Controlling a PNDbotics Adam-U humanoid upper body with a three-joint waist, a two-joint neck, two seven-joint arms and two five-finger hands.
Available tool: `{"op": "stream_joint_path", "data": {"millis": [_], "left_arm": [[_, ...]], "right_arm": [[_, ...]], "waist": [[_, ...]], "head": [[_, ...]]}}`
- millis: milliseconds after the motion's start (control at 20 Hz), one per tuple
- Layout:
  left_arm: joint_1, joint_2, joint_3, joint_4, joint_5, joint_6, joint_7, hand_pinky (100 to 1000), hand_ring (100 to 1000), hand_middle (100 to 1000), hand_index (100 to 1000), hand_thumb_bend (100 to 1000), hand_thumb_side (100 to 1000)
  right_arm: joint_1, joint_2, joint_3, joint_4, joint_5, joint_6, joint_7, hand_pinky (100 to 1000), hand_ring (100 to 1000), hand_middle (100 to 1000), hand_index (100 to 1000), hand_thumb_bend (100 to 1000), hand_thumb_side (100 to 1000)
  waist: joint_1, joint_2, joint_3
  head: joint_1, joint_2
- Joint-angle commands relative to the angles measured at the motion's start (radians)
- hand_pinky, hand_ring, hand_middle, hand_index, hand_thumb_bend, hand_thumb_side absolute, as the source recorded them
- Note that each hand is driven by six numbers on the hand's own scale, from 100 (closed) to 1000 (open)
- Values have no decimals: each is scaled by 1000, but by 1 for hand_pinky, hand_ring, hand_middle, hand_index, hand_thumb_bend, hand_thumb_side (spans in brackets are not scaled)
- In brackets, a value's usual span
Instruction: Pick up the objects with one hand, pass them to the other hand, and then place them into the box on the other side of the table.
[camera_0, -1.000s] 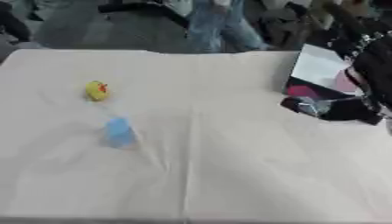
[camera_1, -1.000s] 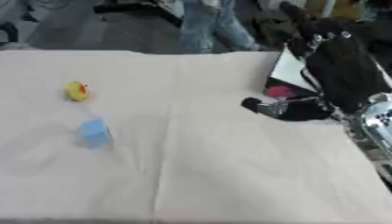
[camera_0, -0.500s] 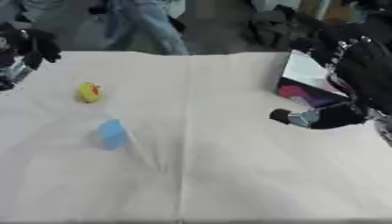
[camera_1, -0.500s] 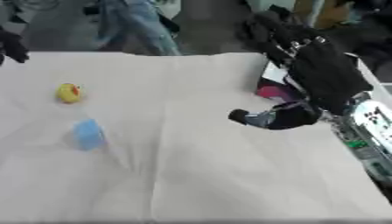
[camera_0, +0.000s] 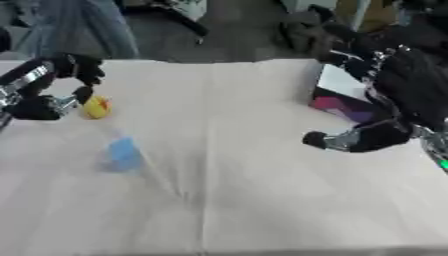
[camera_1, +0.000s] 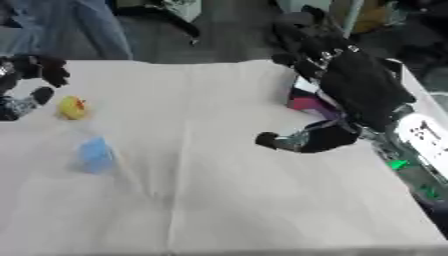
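Note:
A small yellow duck toy (camera_0: 96, 107) lies on the cream tablecloth at the left. A light blue block (camera_0: 123, 153) sits a little nearer and to its right. My left hand (camera_0: 54, 90) hovers just left of the duck, fingers spread and holding nothing. My right hand (camera_1: 350, 90) hangs over the table's right side, fingers straight and thumb stuck out leftward, empty. Behind it is the box (camera_0: 343, 95), white on top with a black, pink and purple side, partly hidden by the hand.
The cream cloth (camera_0: 227, 190) covers the whole table, with creases down the middle. Chairs and a person's legs stand beyond the far edge. A device with green lights (camera_1: 411, 165) shows at the right edge.
The camera has shifted. My left hand has come in from the left to beside the duck. My right hand has stayed nearly still over the table, in front of the box.

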Motion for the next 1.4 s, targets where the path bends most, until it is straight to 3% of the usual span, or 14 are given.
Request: {"op": "stream_joint_path", "data": {"millis": [50,300,750,800,900,950,1050,1250,1400], "left_arm": [[-24,4,5,-20,-41,-350,-346,688,689,702,887,270,409],[-27,-1,-22,-51,-68,-350,-346,700,702,715,897,319,241],[-25,2,-52,-85,-87,-350,-346,703,705,719,899,319,244],[-24,2,-55,-86,-87,-350,-346,707,704,712,894,226,251],[-23,10,-77,-99,-88,-350,-346,711,708,709,895,220,259],[-25,17,-86,-109,-89,-350,-346,714,711,711,897,234,271],[-34,40,-106,-143,-92,-350,-346,719,717,719,902,290,299],[-63,109,-127,-234,-118,-350,-346,735,742,751,922,548,451],[-63,152,-121,-306,-139,-350,-346,741,752,759,926,606,493]], "right_arm": [[-11,-13,-7,-19,-11,-6,4,769,757,1000,843,675,1000],[-11,-12,-5,-19,-16,-8,7,769,756,1000,842,680,998],[-11,-10,-3,-19,-19,-7,6,769,756,1000,841,682,996],[-11,-10,-3,-19,-19,-7,6,778,757,1000,840,687,986],[-10,-9,-1,-19,-20,-6,9,786,757,1000,841,687,986],[-10,-8,0,-19,-21,-6,10,809,757,1000,841,688,986],[-10,-8,1,-19,-22,-6,11,769,758,1000,841,691,979],[-8,-12,8,-19,-29,-10,22,770,759,1000,842,694,966],[-7,-16,8,-19,-32,-12,27,771,758,1000,842,693,969]], "waist": [[1,-12,-4],[2,-9,-9],[3,-8,-11],[3,-7,-11],[2,-7,-15],[1,-6,-16],[1,-7,-20],[5,-10,-26],[12,-14,-27]], "head": [[-2,-2],[6,-2],[10,-2],[8,-2],[-13,-2],[-18,-2],[-24,-2],[-28,-2],[-32,-2]]}}
